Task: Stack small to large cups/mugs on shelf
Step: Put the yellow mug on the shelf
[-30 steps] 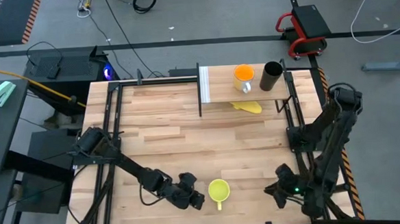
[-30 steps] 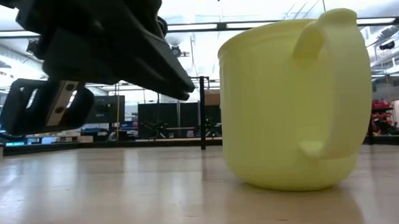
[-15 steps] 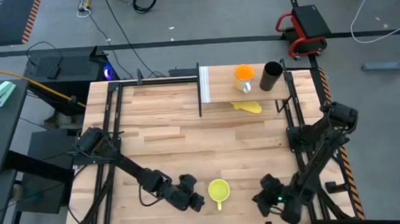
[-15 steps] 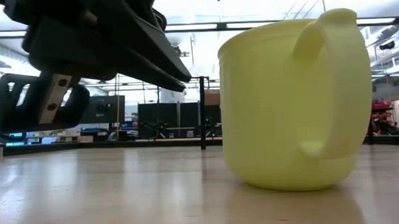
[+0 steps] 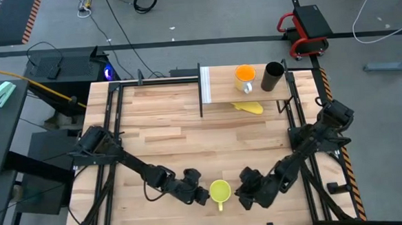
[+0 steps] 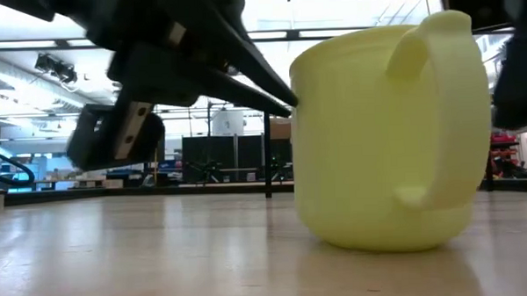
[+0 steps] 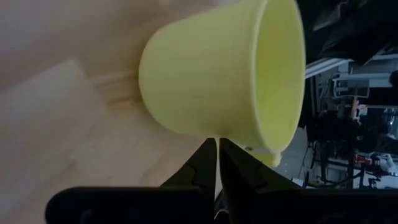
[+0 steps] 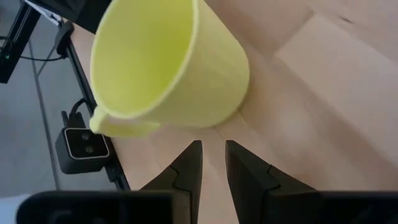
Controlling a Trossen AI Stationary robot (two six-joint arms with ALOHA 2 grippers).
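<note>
The yellow mug (image 5: pixel 219 190) stands upright on its base near the table's near edge, its handle (image 5: pixel 220 206) toward that edge. On the mug's left is my left gripper (image 5: pixel 203 196), shut, its tips at the mug's wall (image 6: pixel 308 111). On the mug's right is my right gripper (image 5: pixel 241 192), open a little, its fingertips (image 8: pixel 230 149) just short of the mug (image 8: pixel 168 68). An orange cup (image 5: pixel 244 74) and a black cup (image 5: pixel 273 75) stand on the shelf (image 5: pixel 222 89) at the far side. My left gripper comes level to slightly downward from the table's left, its shut fingertips (image 7: pixel 210 149) against the mug's outer wall just below the rim (image 7: pixel 233 134). I cannot tell whether they touch it or stop a hair short. The mug rests on the table.
A flat yellow thing (image 5: pixel 249 107) lies on the table just in front of the shelf. The shelf has a white upright end panel (image 5: pixel 205 85) on its left. Bare wood tabletop (image 5: pixel 189 141) spreads between the shelf and the mug.
My right gripper has swept along the near edge toward the table's left and down, rolling as it went, and now stands beside the mug. My left gripper has edged toward the mug until its tips reach the wall. The mug has not moved.
</note>
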